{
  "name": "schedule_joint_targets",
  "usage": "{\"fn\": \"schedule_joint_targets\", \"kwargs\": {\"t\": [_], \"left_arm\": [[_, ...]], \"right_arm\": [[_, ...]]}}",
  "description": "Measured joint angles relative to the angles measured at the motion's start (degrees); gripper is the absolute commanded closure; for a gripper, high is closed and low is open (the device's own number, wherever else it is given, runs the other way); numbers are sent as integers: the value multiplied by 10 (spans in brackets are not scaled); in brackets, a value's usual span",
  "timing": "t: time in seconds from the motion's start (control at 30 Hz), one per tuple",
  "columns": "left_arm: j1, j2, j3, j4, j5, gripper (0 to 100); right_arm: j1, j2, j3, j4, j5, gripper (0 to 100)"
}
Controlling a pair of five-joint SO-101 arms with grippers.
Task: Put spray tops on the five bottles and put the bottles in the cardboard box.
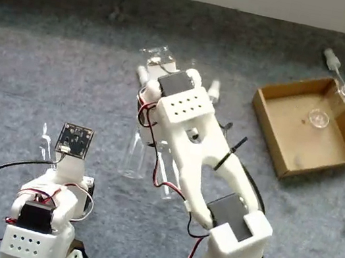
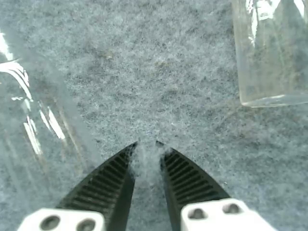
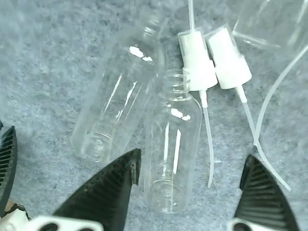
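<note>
On the grey carpeted surface (image 1: 55,35), you have these items:

- Right gripper (image 3: 192,158): reached out over the middle of the surface. Its jaws stand wide apart and clamp nothing.
- Clear bottle (image 3: 172,144): on its side between those jaws, neck bare and pointing away from them.
- Second bottle (image 3: 115,108): also on its side and bare-necked, lying against the first at the shoulder.
- First spray top (image 3: 196,62) and second spray top (image 3: 230,60): side by side and touching, just beyond the clear bottle's neck. Their dip tubes trail back toward the jaws.
- Left gripper (image 2: 147,144): low over the carpet, close to its own arm's base. Its jaws are all but together, with a sliver of carpet showing between the tips and nothing held.
- Near bottle (image 2: 29,120): lying just beside one left jaw.
- Far bottle (image 2: 272,53): farther off on the other side; you see its flat base.
- Cardboard box (image 1: 292,133): open, well apart from both arms, on the right arm's side.
- Small clear round item (image 1: 319,118): inside the box. You cannot tell if it is a bottle.
- Third spray top (image 1: 332,60): on the carpet outside the box, beyond its far corner.
</note>
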Motion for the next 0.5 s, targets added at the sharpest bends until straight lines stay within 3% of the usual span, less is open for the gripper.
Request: {"fn": "schedule_joint_targets", "kwargs": {"t": [0.5], "left_arm": [[0, 0, 0, 0, 0, 994]], "right_arm": [[-14, 138, 0, -4, 0, 707]]}}
